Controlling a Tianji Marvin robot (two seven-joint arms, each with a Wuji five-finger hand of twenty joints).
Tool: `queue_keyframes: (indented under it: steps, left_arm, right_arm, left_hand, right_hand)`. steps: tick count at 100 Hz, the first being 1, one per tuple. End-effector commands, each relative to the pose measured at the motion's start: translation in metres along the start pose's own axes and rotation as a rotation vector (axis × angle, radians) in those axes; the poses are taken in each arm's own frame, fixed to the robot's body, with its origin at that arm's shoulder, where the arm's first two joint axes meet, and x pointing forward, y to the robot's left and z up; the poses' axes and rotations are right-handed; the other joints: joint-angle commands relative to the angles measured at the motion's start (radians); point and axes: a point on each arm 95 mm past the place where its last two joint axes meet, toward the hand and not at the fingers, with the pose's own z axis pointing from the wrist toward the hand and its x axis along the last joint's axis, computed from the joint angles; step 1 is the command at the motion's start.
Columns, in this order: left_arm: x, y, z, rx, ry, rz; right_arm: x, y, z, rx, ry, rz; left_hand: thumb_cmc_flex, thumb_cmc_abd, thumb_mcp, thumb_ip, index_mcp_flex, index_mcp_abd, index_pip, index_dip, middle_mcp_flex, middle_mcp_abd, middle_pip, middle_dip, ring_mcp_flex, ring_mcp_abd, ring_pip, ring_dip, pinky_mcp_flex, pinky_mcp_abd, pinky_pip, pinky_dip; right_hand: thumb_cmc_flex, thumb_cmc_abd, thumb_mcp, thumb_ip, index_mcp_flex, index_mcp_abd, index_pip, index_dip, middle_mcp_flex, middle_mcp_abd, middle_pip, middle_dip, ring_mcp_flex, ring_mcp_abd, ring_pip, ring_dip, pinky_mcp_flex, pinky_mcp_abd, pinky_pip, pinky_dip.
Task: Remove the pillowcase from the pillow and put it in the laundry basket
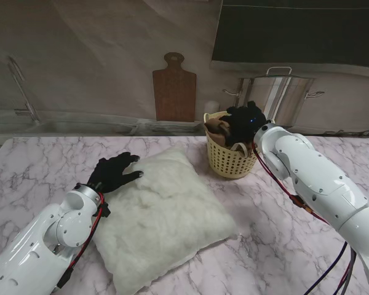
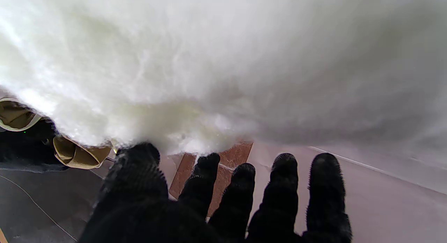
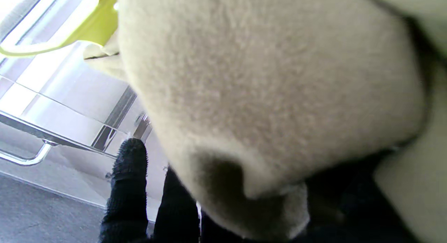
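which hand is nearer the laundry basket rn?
Right. The right hand is at the laundry basket mouth, on the tan pillowcase. The left hand rests on the pillow, well left of it.

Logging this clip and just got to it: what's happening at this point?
The white pillow lies bare on the marble table. The left hand rests flat on its far left corner, fingers spread, holding nothing. The right hand is at the mouth of the yellow laundry basket, with the tan pillowcase bunched inside against it; whether it grips the cloth is unclear.
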Motion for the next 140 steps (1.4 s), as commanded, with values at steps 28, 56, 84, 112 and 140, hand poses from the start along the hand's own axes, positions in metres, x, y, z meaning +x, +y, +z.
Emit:
queue_keyframes:
  steps: [28,56,84,112,140]
  left_arm:
    - [-0.001,0.003,0.000,-0.017,-0.001,-0.003]
    - [-0.003,0.003,0.000,-0.016,-0.003,-0.003]
    - [-0.003,0.003,0.000,-0.017,-0.002,-0.002]
    - [-0.003,0.003,0.000,-0.018,-0.001,0.001]
    - [-0.005,0.003,0.000,-0.010,-0.007,0.000]
  right_arm:
    - [-0.003,0.012,-0.003,-0.056,-0.079,-0.047]
    - [-0.012,0.018,-0.007,-0.091,-0.152,-0.075]
    - [-0.018,0.019,-0.009,-0.048,-0.181,-0.087]
    - [-0.020,0.008,-0.006,0.064,-0.188,-0.109]
    - [-0.013,-0.001,-0.025,0.067,-0.123,-0.065]
  left_hand:
    - [0.013,0.060,-0.007,0.013,-0.010,0.011,-0.010,0.017,-0.038,0.013,-0.010,0.007,-0.013,0.002,-0.007,0.012,-0.024,0.025,-0.540,0.006]
    - [0.015,0.060,-0.006,0.013,-0.010,0.011,-0.011,0.017,-0.038,0.013,-0.010,0.007,-0.013,0.003,-0.007,0.012,-0.023,0.026,-0.545,0.007]
    - [0.014,0.061,-0.006,0.013,-0.013,0.010,-0.012,0.016,-0.038,0.012,-0.010,0.007,-0.012,0.002,-0.007,0.012,-0.021,0.026,-0.548,0.008]
    - [0.014,0.061,-0.006,0.013,-0.019,0.008,-0.017,0.013,-0.037,0.012,-0.010,0.007,-0.012,0.002,-0.007,0.011,-0.021,0.026,-0.550,0.010]
    - [0.013,0.060,-0.007,0.013,-0.037,0.006,-0.033,-0.002,-0.041,0.013,-0.011,0.006,-0.014,0.002,-0.008,0.011,-0.020,0.026,-0.551,0.011]
  right_hand:
    - [0.287,0.110,-0.198,0.059,-0.211,0.179,-0.271,0.054,-0.174,0.068,0.025,-0.026,-0.089,0.054,-0.034,-0.059,-0.065,0.046,-0.033,-0.071]
    - [0.452,0.046,-0.113,0.066,-0.209,0.094,-0.340,0.098,-0.165,0.050,0.048,-0.017,-0.065,0.046,-0.026,-0.070,-0.054,0.050,-0.030,-0.103]
    - [0.102,-0.035,0.067,0.026,-0.144,0.072,-0.257,0.113,-0.150,0.059,0.037,-0.023,-0.084,0.058,-0.024,-0.064,-0.075,0.065,-0.038,-0.106]
    - [0.298,-0.075,0.042,0.050,-0.117,0.066,-0.202,0.063,-0.096,0.047,0.031,-0.019,-0.047,0.054,-0.030,-0.066,-0.044,0.065,-0.038,-0.096]
    - [-0.199,-0.168,0.173,-0.015,-0.177,0.149,-0.244,0.032,-0.114,0.044,-0.016,-0.039,-0.079,0.065,-0.064,-0.084,-0.087,0.090,-0.102,-0.130]
